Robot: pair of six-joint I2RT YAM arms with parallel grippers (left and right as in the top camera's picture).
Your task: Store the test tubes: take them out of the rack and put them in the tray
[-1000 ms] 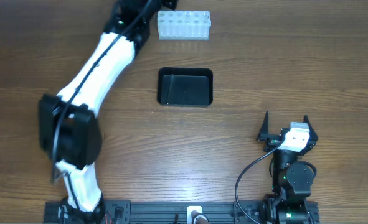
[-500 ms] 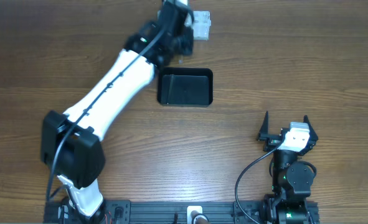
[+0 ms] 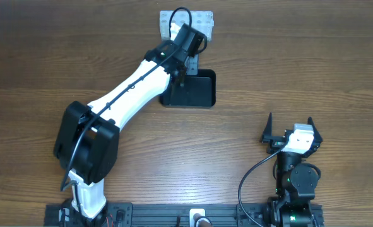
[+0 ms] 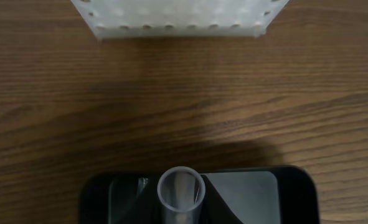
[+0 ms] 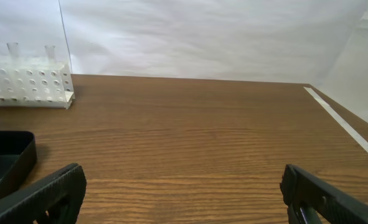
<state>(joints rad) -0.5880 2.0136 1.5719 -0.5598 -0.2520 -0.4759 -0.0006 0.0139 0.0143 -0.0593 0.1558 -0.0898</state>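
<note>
A clear test tube shows end-on in the left wrist view, with my left gripper shut on it just above the far edge of the black tray. From above, the left gripper hangs over the tray's left side, its arm partly covering the white rack behind. Two tubes stand in the rack in the right wrist view. Near its base my right gripper rests open and holds nothing.
Brown wooden tabletop lies all around the tray and rack. A strip of bare wood separates rack and tray. A pale tape line runs along the table's right side, with a white backdrop behind.
The left arm swung right from beside the rack to over it, then drew back toward the tray with a tube. The right arm stayed still.
</note>
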